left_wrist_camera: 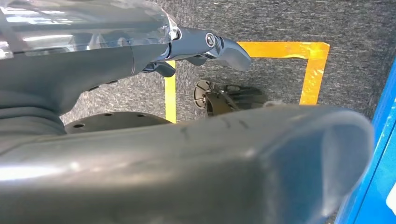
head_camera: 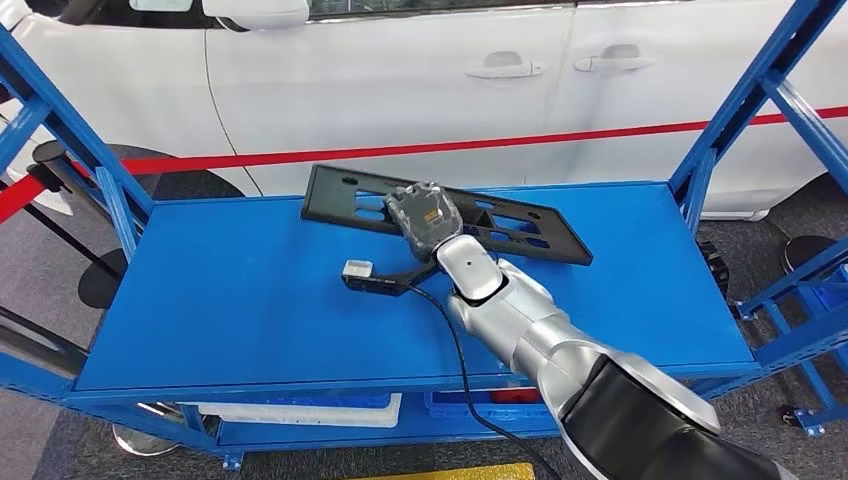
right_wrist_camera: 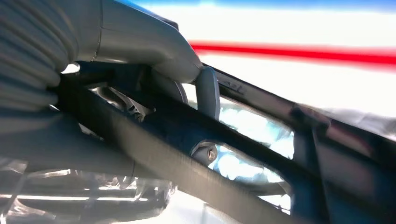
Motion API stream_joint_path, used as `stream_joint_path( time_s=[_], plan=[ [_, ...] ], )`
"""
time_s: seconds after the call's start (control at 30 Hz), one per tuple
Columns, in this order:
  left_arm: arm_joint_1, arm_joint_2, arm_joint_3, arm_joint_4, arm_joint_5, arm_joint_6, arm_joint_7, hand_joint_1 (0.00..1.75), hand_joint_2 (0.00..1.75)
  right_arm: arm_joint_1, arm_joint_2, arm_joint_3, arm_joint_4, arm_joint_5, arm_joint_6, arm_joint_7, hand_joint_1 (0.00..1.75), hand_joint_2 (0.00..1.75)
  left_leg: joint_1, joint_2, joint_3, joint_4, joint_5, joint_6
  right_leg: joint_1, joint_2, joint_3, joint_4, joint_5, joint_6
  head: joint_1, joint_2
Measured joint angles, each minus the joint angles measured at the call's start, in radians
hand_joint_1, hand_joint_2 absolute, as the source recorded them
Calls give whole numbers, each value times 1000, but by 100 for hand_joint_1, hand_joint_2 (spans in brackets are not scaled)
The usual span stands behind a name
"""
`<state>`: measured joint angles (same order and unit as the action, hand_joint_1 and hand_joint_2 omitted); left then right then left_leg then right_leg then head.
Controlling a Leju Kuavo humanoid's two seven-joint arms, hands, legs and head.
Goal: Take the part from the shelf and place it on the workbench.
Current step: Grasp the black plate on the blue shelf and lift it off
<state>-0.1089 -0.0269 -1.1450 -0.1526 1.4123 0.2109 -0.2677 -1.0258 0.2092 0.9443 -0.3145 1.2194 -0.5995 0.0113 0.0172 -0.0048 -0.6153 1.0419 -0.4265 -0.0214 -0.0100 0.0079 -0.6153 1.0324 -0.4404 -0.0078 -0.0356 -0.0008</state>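
One silver right arm enters from the lower right of the head view, its right hand [head_camera: 425, 215] at frame centre wrapped around one long black slotted plastic part [head_camera: 520, 225]; the right wrist view shows fingers [right_wrist_camera: 208, 91] curled over the part's bar [right_wrist_camera: 187, 158], so it is gripping. The part sits tilted over the back half of one blue shelf top [head_camera: 230, 290], touching or just above, can't tell. One small black wrist camera [head_camera: 362, 272] juts left of the wrist. Left hand [left_wrist_camera: 219, 44] hangs over grey carpet with yellow floor tape [left_wrist_camera: 310, 70]; fingers apart, holding nothing. Farthest: one red barrier tape [head_camera: 300, 157], one white car [head_camera: 400, 70].
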Motion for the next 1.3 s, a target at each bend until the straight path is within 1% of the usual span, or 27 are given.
stream_joint_path(
  time_s=[0.07, 0.1, 0.13, 0.17, 0.2, 0.27, 0.3, 0.33, 0.37, 0.4, 0.43, 0.47, 0.5, 0.53, 0.57, 0.6, 0.7, 0.87, 1.0, 1.17, 1.3],
  plan=[
    [1, -3, -8, 0, -1, -3, -3, 0, 0, -55, -13, -19, -4, 21, -3, 3, 175, 175, -5, -2, 2, -16, -1, 12, 0, 0, -5, -1, 3, 12, 0, 0],
    [2, -4, -10, 0, -2, -5, -4, 0, 0, -80, -19, -28, -9, 33, -4, 4, 175, 175, -3, -1, 3, -19, 1, 19, -1, 0, -6, -1, 2, 17, 1, 0],
    [3, -5, -13, 0, -2, -6, -5, 0, 0, -105, -26, -37, -14, 45, -5, 6, 175, 175, -2, -1, 4, -23, 4, 26, -2, -1, -9, 8, -6, 23, 1, 0],
    [3, -7, -15, 0, -3, -7, -5, 0, 0, -129, -32, -45, -20, 55, -5, 8, 175, 175, -1, -1, 6, -27, 7, 33, -3, -2, -20, 32, -23, 27, 1, 0],
    [3, -8, -17, 0, -3, -8, -6, 0, 0, -152, -38, -53, -26, 64, -7, 12, 175, 175, 0, 0, 8, -31, 9, 39, -4, -2, -41, 78, -50, 30, 2, 0],
    [2, -10, -21, 0, -4, -8, -6, 0, 0, -183, -48, -66, -35, 75, -10, 18, 175, 175, -3, 0, 9, -31, 8, 47, -3, -3, -103, 210, -108, 34, 2, 0],
    [2, -11, -23, 0, -5, -9, -6, 0, 0, -190, -53, -70, -38, 81, -12, 20, 175, 175, -4, -1, 10, -30, 7, 48, -3, -3, -129, 263, -123, 35, 2, 0],
    [2, -11, -25, 0, -6, -9, -7, 0, 0, -193, -57, -72, -40, 85, -14, 20, 175, 175, -4, -2, 11, -29, 6, 49, -3, -3, -144, 287, -121, 35, 2, 0],
    [3, -12, -26, 0, -6, -9, -7, 0, 0, -195, -60, -74, -43, 91, -15, 22, 175, 175, -4, -3, 11, -27, 5, 49, -3, -3, -140, 273, -101, 34, 2, 0],
    [3, -13, -28, 0, -7, -9, -7, 0, 0, -198, -63, -76, -46, 96, -17, 23, 175, 175, -4, -4, 12, -25, 3, 47, -3, -3, -119, 224, -67, 32, 2, 0],
    [2, -14, -29, 0, -8, -9, -7, 0, 0, -204, -65, -77, -49, 101, -20, 26, 175, 175, -5, -5, 11, -22, 1, 45, -3, -3, -90, 156, -29, 28, 2, 0],
    [2, -15, -31, 0, -8, -9, -8, 0, 0, -214, -67, -80, -54, 105, -24, 28, 175, 175, -9, -5, 8, -16, -3, 42, -2, -3, -60, 88, -3, 24, 2, 0],
    [1, -16, -32, 0, -9, -9, -8, 0, 0, -225, -68, -82, -59, 107, -29, 30, 175, 175, -13, -5, 5, -12, -5, 41, -3, -3, -40, 42, 12, 23, 1, 0],
    [0, -16, -34, 0, -9, -9, -7, 0, 0, -234, -69, -86, -64, 108, -35, 32, 175, 175, -16, -4, 1, -9, -7, 40, -3, -2, -30, 16, 16, 22, 0, 0],
    [0, -16, -36, 0, -10, -9, -7, 0, 0, -241, -71, -89, -67, 107, -40, 32, 175, 175, -20, -3, -1, -7, -8, 40, -3, -1, -28, 9, 13, 22, -1, 0],
    [0, -17, -37, 0, -10, -9, -7, 0, 0, -244, -72, -93, -70, 104, -43, 30, 175, 175, -20, -3, 0, -9, -7, 40, -4, 0, -29, 10, 14, 21, -2, 0],
    [-1, -18, -39, 0, -9, -8, -6, 0, 0, -244, -76, -108, -73, 88, -47, 17, 175, 175, -19, -2, 4, -15, -6, 36, -2, 2, -30, 9, 13, 15, -2, 0],
    [-2, -19, -42, 0, -9, -7, -6, 0, 0, -244, -78, -134, -79, 53, -56, -9, 175, 175, -18, -2, 6, -21, -3, 30, -1, 2, -30, 10, 13, 10, -2, 0],
    [-2, -19, -46, 0, -9, -7, -5, 0, 0, -244, -79, -160, -82, 27, -62, -33, 175, 0, -17, -2, 6, -22, -2, 26, 0, 2, -30, 10, 13, 9, -2, 0],
    [-2, -19, -49, 0, -8, -7, -3, 0, 0, -244, -82, -194, -94, 2, -62, -54, 175, 0, -17, -2, 6, -21, -2, 26, -1, 2, -29, 10, 13, 9, -2, 0],
    [-2, -19, -49, 0, -2, -7, -2, 0, 0, -244, -83, -232, -113, -63, -60, -107, 175, 0, -18, -2, 6, -21, -2, 26, -2, 1, -29, 10, 13, 9, -2, 0]
  ],
)
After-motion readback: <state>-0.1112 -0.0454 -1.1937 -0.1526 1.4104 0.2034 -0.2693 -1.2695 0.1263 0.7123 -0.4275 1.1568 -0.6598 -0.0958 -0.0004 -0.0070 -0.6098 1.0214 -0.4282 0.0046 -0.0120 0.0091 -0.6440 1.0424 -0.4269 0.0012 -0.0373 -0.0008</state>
